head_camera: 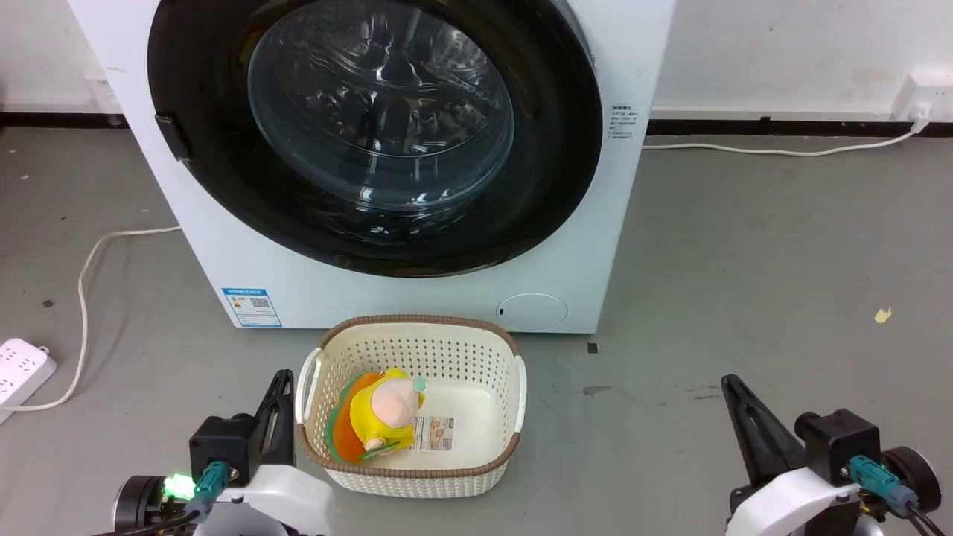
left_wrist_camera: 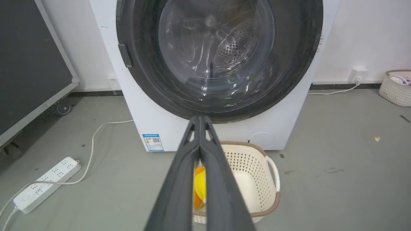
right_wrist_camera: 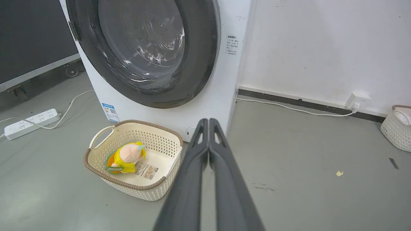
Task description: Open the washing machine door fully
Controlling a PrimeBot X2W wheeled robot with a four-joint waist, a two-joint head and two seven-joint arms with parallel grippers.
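We see the washing machine (head_camera: pixel 223 246) standing on the grey floor (head_camera: pixel 744 260) against a white wall. The washing machine door (head_camera: pixel 376 126), a glossy black ring around a bulging clear bowl, lies closed and flush with the white front. Through the glass in the left wrist view we make out the perforated steel drum (left_wrist_camera: pixel 234 48), in which we discern no laundry. A blue label (head_camera: pixel 252 307) sits at the lower corner of the front panel.

Just in front of the machine, below the door, a cream perforated basket (head_camera: pixel 417 321) with a brown woven rim rests on the floor. It holds a plush toy (head_camera: pixel 383 417) in yellow with an orange and green edge, lying toward the basket's left side, and a printed card (head_camera: pixel 433 433) flat on the bottom beside it. A second basket (right_wrist_camera: pixel 396 131) of the same kind stands well apart by the wall; we cannot tell what is in it.

The left gripper (head_camera: pixel 283 380) hangs just beside the basket's left handle, and the right gripper (head_camera: pixel 730 381) hovers over bare floor well to the right. Both are clenched, fingers pressed together, grasping nothing. A white power strip (head_camera: pixel 18 372) lies on the floor at far left.
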